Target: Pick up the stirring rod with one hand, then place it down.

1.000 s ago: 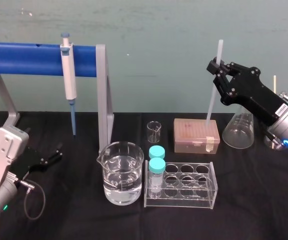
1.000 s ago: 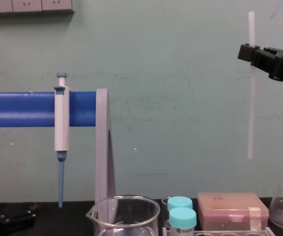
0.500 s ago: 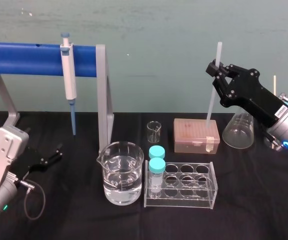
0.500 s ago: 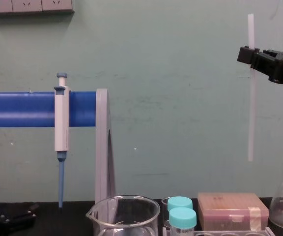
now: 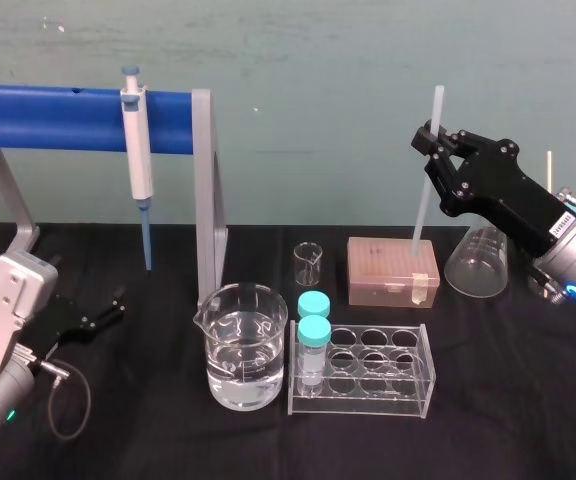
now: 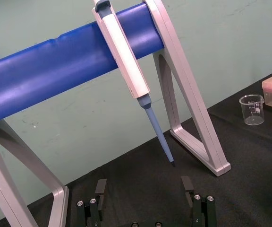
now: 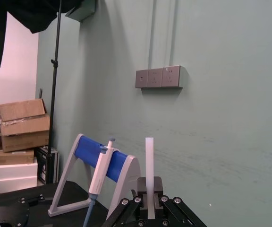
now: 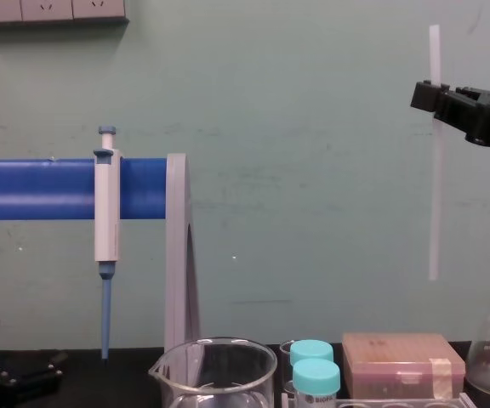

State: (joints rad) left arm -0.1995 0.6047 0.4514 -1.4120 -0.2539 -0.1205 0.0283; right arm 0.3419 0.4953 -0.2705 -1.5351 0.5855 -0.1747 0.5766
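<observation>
Stirring rod [image 5: 421, 200] is clamped near its upper end by the closed right hand [image 5: 430, 140], nearly upright in the air above the brown box [image 5: 392, 270] toward the back right corner of the desk [image 5: 528, 400]. The left hand [image 5: 106, 308] is rested open by the left edge.

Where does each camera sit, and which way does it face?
Head: high, looking down over the table; left gripper parked at left, right gripper holding the stirring rod at right.
Chest: low, looking forward at the wall; right gripper upper right.
Left wrist: low, facing the pipette; own open fingers.
Right wrist: raised, facing the wall; own gripper.
Shared: all show the pipette.
</observation>
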